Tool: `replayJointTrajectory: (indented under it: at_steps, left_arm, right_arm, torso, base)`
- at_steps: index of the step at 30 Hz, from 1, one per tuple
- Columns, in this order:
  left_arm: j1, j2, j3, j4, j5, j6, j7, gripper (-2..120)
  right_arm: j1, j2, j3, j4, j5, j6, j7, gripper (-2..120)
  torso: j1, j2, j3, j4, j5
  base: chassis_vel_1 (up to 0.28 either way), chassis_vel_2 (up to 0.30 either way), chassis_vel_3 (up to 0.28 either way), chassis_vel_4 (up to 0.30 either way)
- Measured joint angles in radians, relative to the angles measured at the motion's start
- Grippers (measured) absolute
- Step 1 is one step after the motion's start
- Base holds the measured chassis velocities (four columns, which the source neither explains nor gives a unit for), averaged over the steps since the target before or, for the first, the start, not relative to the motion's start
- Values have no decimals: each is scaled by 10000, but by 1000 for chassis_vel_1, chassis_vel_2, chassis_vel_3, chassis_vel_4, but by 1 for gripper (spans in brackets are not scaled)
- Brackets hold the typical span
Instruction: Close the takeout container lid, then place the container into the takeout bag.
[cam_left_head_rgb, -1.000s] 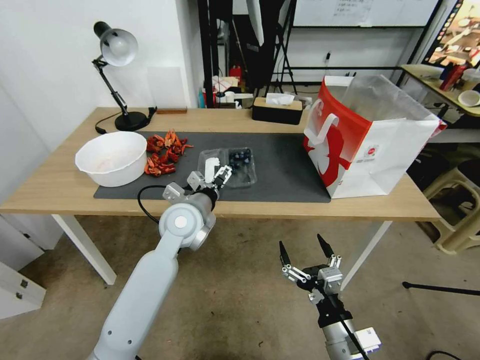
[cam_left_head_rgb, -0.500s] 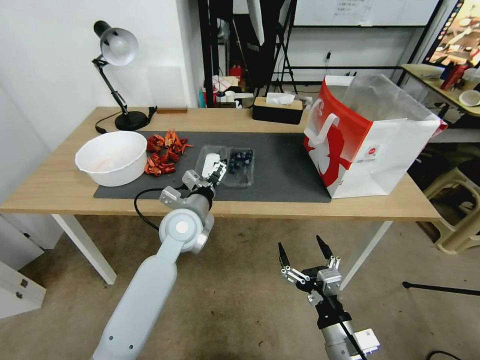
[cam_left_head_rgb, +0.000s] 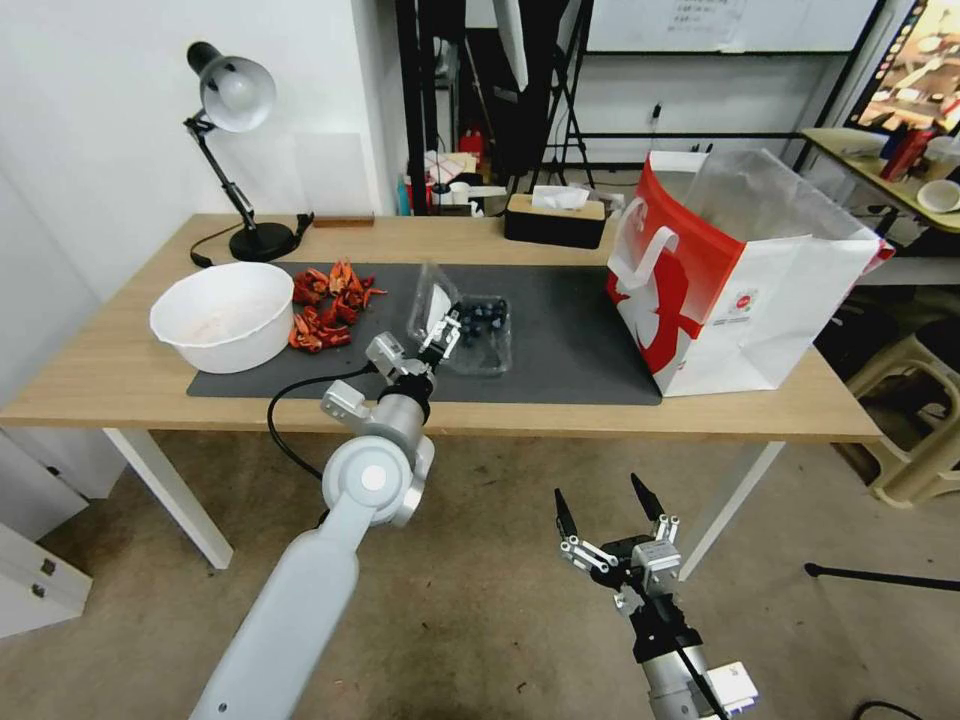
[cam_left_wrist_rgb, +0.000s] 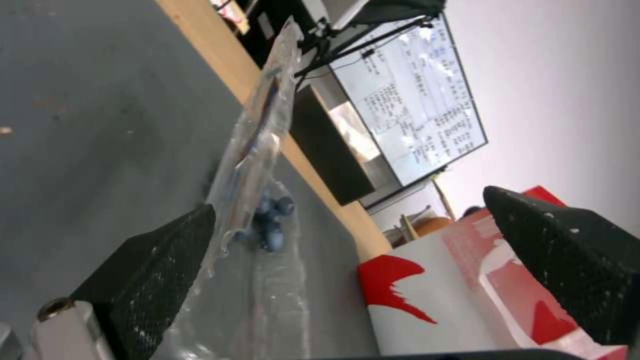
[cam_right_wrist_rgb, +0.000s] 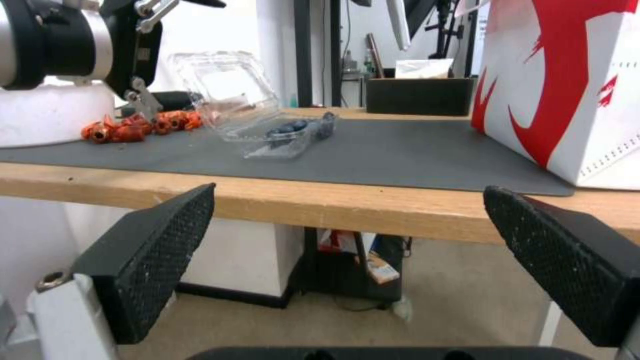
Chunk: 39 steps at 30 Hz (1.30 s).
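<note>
Lifting the lid (cam_left_head_rgb: 432, 297) half upright, the left gripper (cam_left_head_rgb: 441, 337) works with fingers apart, one against the plastic.
Takeout container (cam_left_head_rgb: 482, 330) sits on a dark mat (cam_left_head_rgb: 570, 340) on the wooden table (cam_left_head_rgb: 120, 385), left of the takeout bag (cam_left_head_rgb: 740, 290); right gripper (cam_left_head_rgb: 603, 503) hangs spread below the table edge.
</note>
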Motion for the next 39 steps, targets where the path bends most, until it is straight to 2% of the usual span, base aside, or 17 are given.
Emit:
replayJointTrajectory:
  at_steps: [6,12,16,17,23,29,32,34,35,37,38,39]
  left_arm:
    - [-221,-15,-59,63,-242,8,466,100]
    - [-323,-2,-123,83,-648,197,634,100]
    - [-366,8,-162,110,-888,652,642,100]
    - [-409,-1,-246,118,-1124,1022,640,100]
    - [-638,-52,-359,188,-1751,1964,407,100]
    - [-913,-67,-352,323,-2384,2480,137,100]
    - [-1088,-77,-280,417,-2685,2689,-126,95]
    - [-1243,-127,-161,510,-2747,2730,-479,83]
    - [-1243,-127,-161,510,-2747,2730,-479,83]
    - [-1329,-169,-77,567,-2746,2729,-679,77]
    - [-1386,-198,-10,613,-2741,2730,-853,70]
    - [-1386,-198,-10,613,-2741,2730,-853,70]
  right_arm:
    - [-55,-1,17,33,-61,35,-18,100]
    - [-52,38,15,34,-100,33,-15,100]
    - [-68,63,14,33,-143,32,-10,100]
    - [-87,71,14,31,-169,32,-9,100]
    - [-117,128,28,7,-220,45,7,100]
    - [-127,152,42,-4,-246,66,13,100]
    - [-136,158,51,-2,-254,67,18,100]
    - [-153,163,58,1,-261,67,21,100]
    - [-153,163,58,1,-261,67,21,100]
    - [-165,164,61,1,-267,69,21,100]
    - [-173,167,62,1,-270,73,23,100]
    - [-173,167,62,1,-270,73,23,100]
  torso:
    - [0,0,0,-1,0]
    - [0,0,0,0,0]
    - [0,1,0,0,-1]
    - [0,2,0,0,-1]
    - [0,2,0,0,0]
    - [0,2,0,0,0]
    - [0,1,0,0,0]
    - [-1,1,0,0,0]
    - [-1,1,0,0,0]
    - [0,2,0,0,0]
    - [0,1,0,-1,0]
    - [0,1,0,-1,0]
  base:
    - [0,0,0,0]
    - [0,0,0,0]
    - [0,0,0,0]
    - [0,0,0,0]
    - [0,0,0,0]
    - [0,0,0,0]
    - [0,0,0,0]
    - [0,0,0,0]
    - [0,0,0,0]
    - [0,0,0,0]
    - [0,0,0,0]
    - [0,0,0,0]
